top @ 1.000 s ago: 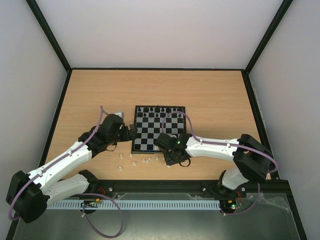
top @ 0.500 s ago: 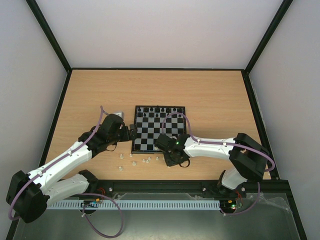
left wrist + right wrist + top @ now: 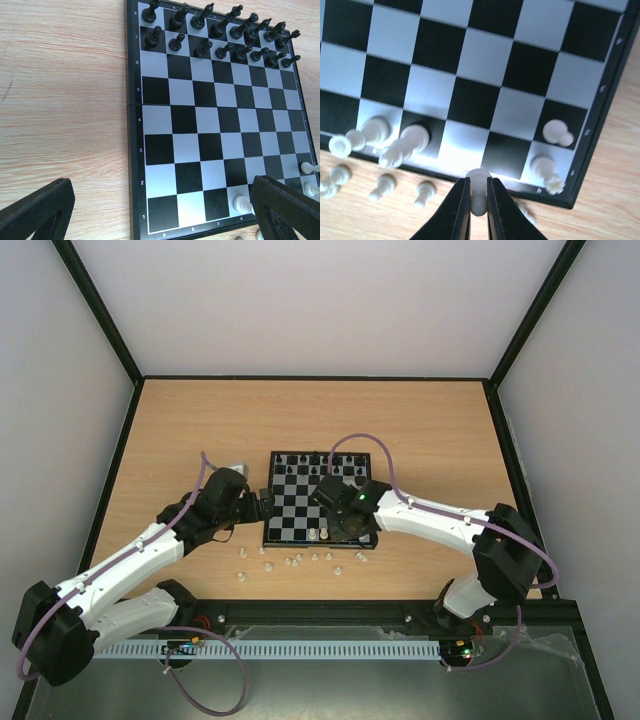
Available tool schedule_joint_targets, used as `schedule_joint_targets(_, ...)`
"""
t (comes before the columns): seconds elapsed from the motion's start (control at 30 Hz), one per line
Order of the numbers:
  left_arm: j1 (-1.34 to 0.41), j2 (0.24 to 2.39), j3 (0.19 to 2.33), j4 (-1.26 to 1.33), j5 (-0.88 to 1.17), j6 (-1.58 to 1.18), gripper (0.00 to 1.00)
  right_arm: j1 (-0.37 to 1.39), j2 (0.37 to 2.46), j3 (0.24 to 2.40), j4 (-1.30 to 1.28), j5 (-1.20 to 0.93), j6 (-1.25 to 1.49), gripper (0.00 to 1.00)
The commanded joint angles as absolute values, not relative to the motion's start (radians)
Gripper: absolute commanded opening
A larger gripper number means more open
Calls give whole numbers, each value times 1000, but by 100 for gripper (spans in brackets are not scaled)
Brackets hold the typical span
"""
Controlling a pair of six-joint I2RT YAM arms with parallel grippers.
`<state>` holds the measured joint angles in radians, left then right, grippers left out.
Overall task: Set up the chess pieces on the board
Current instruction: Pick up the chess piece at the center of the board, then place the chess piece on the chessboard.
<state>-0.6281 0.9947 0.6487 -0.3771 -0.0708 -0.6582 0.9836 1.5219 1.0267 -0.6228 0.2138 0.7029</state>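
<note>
The board (image 3: pixel 295 508) lies mid-table, with black chess pieces (image 3: pixel 220 35) standing in its two far rows. A few white pieces (image 3: pixel 410 142) stand on its near rows, two more at the right corner (image 3: pixel 545 167). My right gripper (image 3: pixel 479 186) is shut on a small white piece (image 3: pixel 478 176) and hangs over the board's near edge (image 3: pixel 345 515). My left gripper (image 3: pixel 160 215) is wide open at the board's left side (image 3: pixel 262 505), nothing between its fingers (image 3: pixel 35 210). Below its right finger a white piece (image 3: pixel 242 203) stands in the nearest row.
Several loose white pieces (image 3: pixel 300 560) lie on the wooden table (image 3: pixel 180 430) just in front of the board; in the right wrist view they sit left of the fingers (image 3: pixel 382 185). Black frame rails (image 3: pixel 300 377) edge the tabletop.
The right gripper closed on a white piece on the table in front of the board and moved up over the board's near edge. The left arm stayed put.
</note>
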Motion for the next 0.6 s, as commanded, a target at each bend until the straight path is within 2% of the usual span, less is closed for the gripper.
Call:
schedule_joint_targets(0.0, -631, 988, 650, -375, -69, -655, 100, 924, 1550, 1069, -681, 230, 639, 9)
schedule_joint_targets(0.57, -629, 1008, 642, -359, -69, -652, 100, 849, 1672, 1064, -608, 198, 557, 9)
